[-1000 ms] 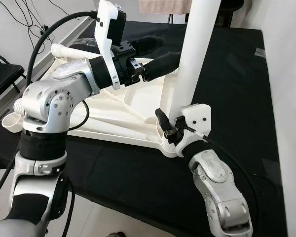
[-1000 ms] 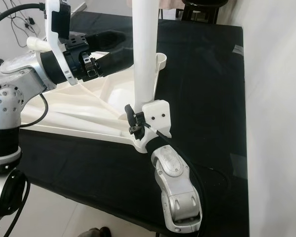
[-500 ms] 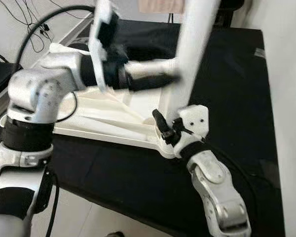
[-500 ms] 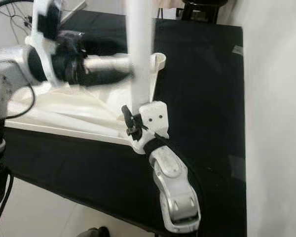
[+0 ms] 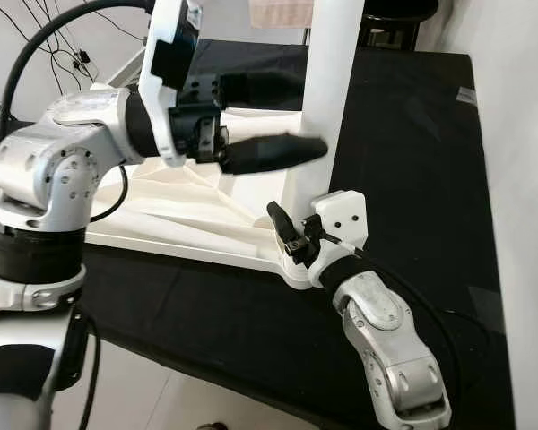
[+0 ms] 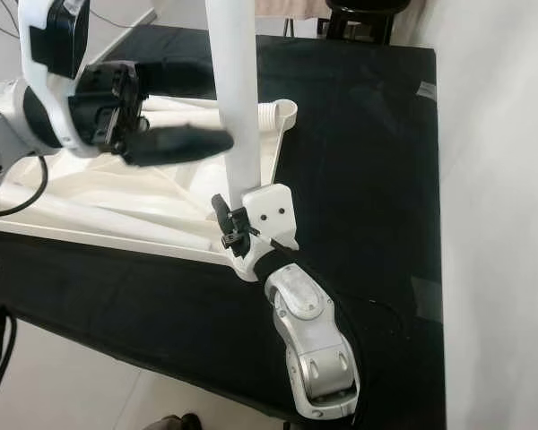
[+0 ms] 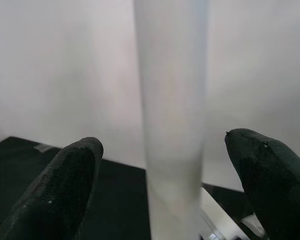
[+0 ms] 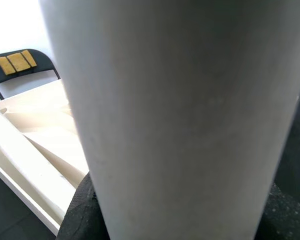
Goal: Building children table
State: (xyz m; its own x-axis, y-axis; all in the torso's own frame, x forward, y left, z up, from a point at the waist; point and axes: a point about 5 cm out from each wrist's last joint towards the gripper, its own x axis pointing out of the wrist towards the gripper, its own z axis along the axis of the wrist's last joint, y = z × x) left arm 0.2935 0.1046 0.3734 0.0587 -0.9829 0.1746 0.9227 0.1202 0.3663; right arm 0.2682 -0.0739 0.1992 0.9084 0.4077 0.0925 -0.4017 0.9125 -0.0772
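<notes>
white table leg [image 5: 327, 98] upright on upturned tabletop [image 5: 188, 210] | right claw [image 5: 296, 240] clasps its base; left claw [image 5: 278, 121] wide, straddling it

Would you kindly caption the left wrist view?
Open left gripper straddling the upright white table leg, fingers apart from it.

You see a table leg [image 5: 330, 81] of smooth white plastic with a soft, matt sheen, standing on a tabletop [image 5: 184, 202] of the same cream-white moulded plastic, ribbed on its upturned underside. Under it lies a black cloth [image 5: 412, 143], matt and finely woven, with faint creases. The left gripper [image 5: 278, 121] has fingers [image 7: 65, 185] coated in black rubbery material with a fine pebbled texture, dull rather than glossy. The right gripper [image 6: 236, 235] carries a white matt plastic bracket. Both arms are brushed silver metal with a satin gloss, joined by black matt bands and glossy black cables.
</notes>
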